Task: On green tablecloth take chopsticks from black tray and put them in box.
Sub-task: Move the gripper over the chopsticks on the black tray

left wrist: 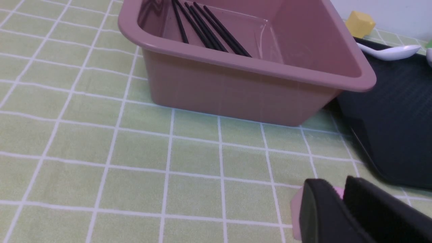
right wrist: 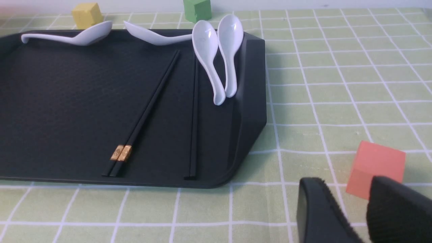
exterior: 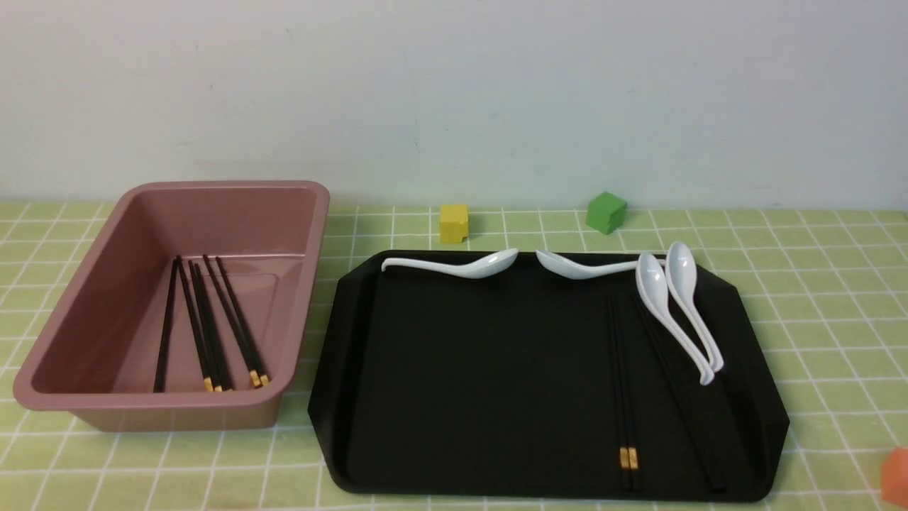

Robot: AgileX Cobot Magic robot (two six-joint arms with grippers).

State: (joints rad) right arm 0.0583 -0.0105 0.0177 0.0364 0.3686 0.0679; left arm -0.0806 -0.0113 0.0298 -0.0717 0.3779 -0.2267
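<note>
The black tray [exterior: 461,369] lies on the green tablecloth [exterior: 837,298], right of the pink box [exterior: 92,404]. Two chopsticks with gold bands [exterior: 624,397] lie side by side in the tray's right part; they also show in the right wrist view [right wrist: 145,111]. More black sticks [right wrist: 193,118] lie beside them, with no band showing. Several chopsticks [exterior: 206,326] lie in the box, which the left wrist view also shows [left wrist: 249,91]. My left gripper [left wrist: 341,189] is slightly open and empty, low over the cloth in front of the box. My right gripper [right wrist: 347,189] is open and empty, off the tray's near right corner.
Several white spoons [exterior: 681,305] lie along the tray's far edge and right side. A yellow cube [exterior: 454,223] and a green cube [exterior: 606,211] stand behind the tray. An orange cube [right wrist: 376,167] sits by my right gripper. A small pink block [left wrist: 295,209] lies behind my left fingers.
</note>
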